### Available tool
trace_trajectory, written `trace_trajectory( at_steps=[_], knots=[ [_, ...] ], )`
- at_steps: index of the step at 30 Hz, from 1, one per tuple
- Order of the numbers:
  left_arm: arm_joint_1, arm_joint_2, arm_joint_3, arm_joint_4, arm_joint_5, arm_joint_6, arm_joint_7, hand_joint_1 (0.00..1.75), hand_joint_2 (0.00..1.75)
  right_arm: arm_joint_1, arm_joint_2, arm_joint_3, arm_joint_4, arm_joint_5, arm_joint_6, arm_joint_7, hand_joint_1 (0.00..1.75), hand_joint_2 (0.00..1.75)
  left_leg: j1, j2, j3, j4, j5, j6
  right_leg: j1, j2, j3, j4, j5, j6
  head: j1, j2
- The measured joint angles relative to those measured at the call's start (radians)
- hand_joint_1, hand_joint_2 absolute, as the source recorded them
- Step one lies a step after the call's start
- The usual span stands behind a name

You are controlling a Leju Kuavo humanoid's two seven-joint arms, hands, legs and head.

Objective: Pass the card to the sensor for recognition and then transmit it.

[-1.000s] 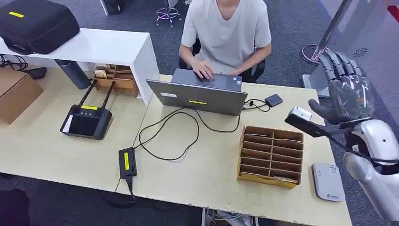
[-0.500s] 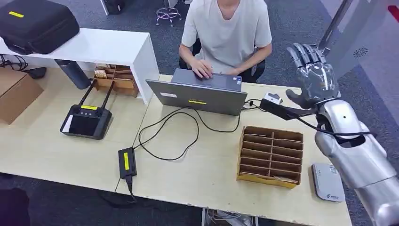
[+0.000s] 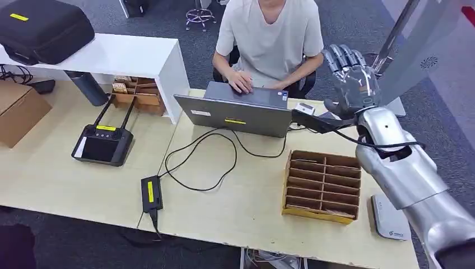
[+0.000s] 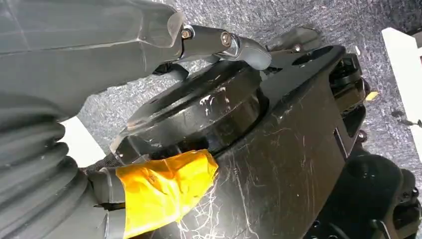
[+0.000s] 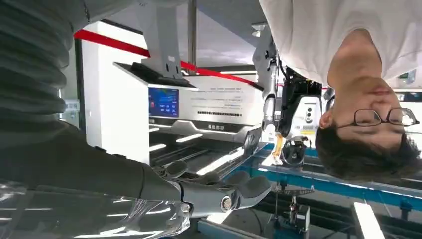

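Right hand (image 3: 352, 84) is raised above the far right part of the counter (image 3: 56, 174), palm side toward the person (image 3: 271, 33) seated behind the laptop (image 3: 238, 115). Fingers are extended upward and spread; the thumb juts toward the laptop.

Card: not securely identified. A small pale rectangle (image 3: 305, 108) sits just off the thumb's tip, near the laptop's corner. It is part of the camera mount on the right wrist, not the card. The right hand is open, and nothing is seen in it. The right wrist view (image 5: 219, 191) shows fingers lying fairly straight with nothing plainly between them.

The grey sensor pad (image 3: 390, 217) lies on the counter well back from the right hand, near the robot's elbow, beside the cardboard organizer (image 3: 322, 185). The left hand (image 4: 74, 74) hangs low by the robot's body; its state cannot be told.

Risks from here:
- If the card is at the thumb, the hold looks like a light pinch with the other fingers splayed. A quick swing could let it slip and fall behind the laptop or among the black cables (image 3: 207, 157).
- The hand is close to the laptop's edge and the person's typing hands. A low or wide sweep could clip either.
- The forearm hangs above the organizer, so a drop in height could knock it.
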Motion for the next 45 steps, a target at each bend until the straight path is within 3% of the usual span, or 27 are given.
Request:
trace_trajectory(
  at_steps=[6,12,18,45],
  knots=[
    [-0.003,-0.002,0.003,0.012,-0.017,-0.015,0.01,0.0,1.75,-0.04,0.036,0.025,0.051,0.019,0.001,0.016,0.0,1.75,0.0,0.0,0.0,0.0,0.0,0.0,0.0,0.0,0.0,0.0,0.0,0.0,0.0,0.0],
    [-0.04,-0.024,0.018,0.034,-0.04,-0.041,0.083,0.0,1.75,-0.079,0.091,0.048,0.13,0.043,-0.016,0.022,0.0,1.75,0.0,0.0,0.001,0.0,0.0,0.0,0.0,0.001,0.0,0.0,0.001,-0.001,0.0,0.0],
    [-0.042,-0.032,0.039,0.051,-0.076,-0.056,0.092,0.0,1.75,-0.106,0.118,0.07,0.204,0.056,-0.04,0.027,0.0,1.75,0.0,-0.001,0.0,0.0,0.0,0.0,0.0,0.0,0.0,0.0,0.001,-0.001,0.0,0.0],
    [-0.044,-0.045,0.077,0.069,-0.154,-0.059,0.121,0.0,1.75,-0.114,0.132,0.082,0.291,0.069,-0.058,0.042,0.0,1.75,0.0,0.0,0.0,0.001,0.0,0.0,0.0,0.0,0.0,0.0,0.001,-0.001,0.0,0.0]
  ],
)
